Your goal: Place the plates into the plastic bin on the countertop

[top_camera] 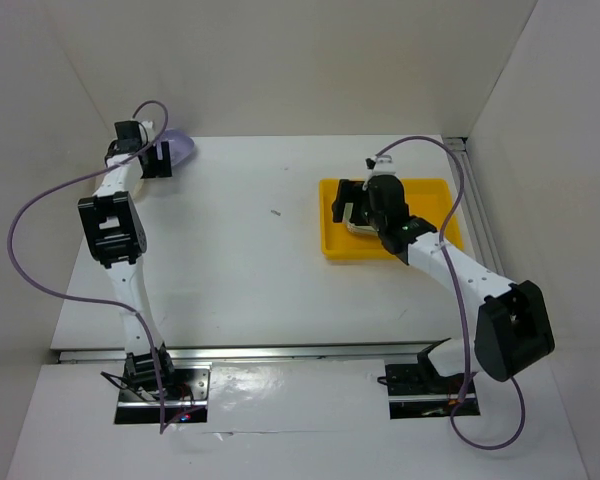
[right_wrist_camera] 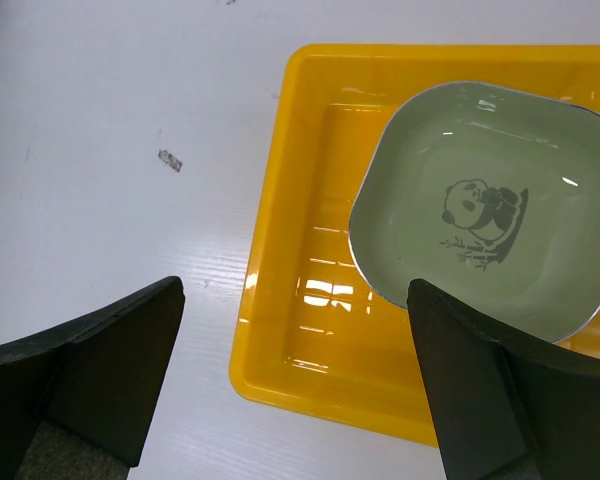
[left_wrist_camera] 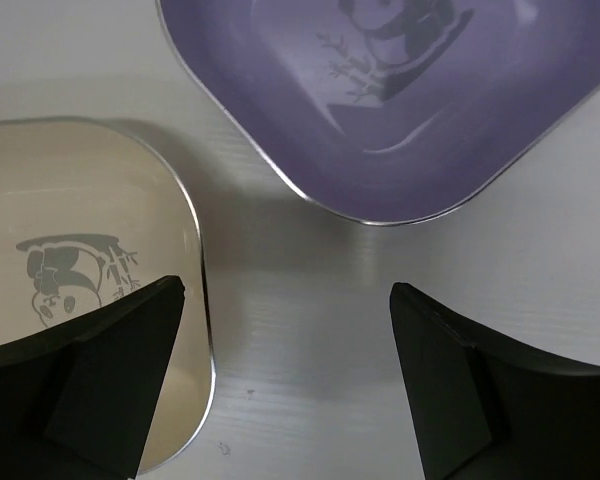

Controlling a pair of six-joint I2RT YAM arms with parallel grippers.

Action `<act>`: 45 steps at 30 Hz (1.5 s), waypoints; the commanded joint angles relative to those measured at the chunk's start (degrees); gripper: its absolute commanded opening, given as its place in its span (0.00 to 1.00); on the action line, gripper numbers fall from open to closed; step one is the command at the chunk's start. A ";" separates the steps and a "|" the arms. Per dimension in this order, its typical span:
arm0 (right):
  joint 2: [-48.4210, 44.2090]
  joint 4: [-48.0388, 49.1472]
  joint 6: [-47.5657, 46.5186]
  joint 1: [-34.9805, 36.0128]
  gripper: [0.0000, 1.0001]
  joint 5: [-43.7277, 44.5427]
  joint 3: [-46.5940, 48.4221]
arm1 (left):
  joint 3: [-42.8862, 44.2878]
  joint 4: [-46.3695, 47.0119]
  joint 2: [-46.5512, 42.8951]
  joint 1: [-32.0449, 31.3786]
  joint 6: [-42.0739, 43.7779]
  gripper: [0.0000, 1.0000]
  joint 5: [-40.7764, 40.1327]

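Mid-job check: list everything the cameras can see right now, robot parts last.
lavender plate: one, far-left of the countertop
cream plate: one, beside the lavender plate, not touching
pale green plate: one, inside the plastic bin
plastic bin: one, bright yellow, right side
countertop: one, white
metal rail: one, silver, right edge
dark speck: one, mid-countertop
left gripper: open, above the gap between two plates
right gripper: open, over the bin's edge

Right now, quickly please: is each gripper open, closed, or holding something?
Left gripper: open, empty, near the cream plate and the lavender plate.
Right gripper: open, empty, above the yellow bin containing the green plate.
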 commanded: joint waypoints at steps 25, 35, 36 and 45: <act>-0.76 3.74 -3.46 11.89 1.00 6.62 3.88 | -35.26 9.14 -16.60 3.75 -0.13 0.00 -0.38; 8.54 6.74 0.76 10.58 1.00 -2.18 15.19 | -66.65 10.74 -49.97 -8.08 32.38 0.00 12.78; 9.77 7.70 0.77 9.79 1.00 -3.06 16.26 | -67.98 9.86 -52.19 -8.11 34.23 0.00 12.80; 28.76 2.08 4.10 7.50 0.96 -14.13 33.67 | -77.57 9.94 -70.40 -34.72 42.07 0.00 -1.24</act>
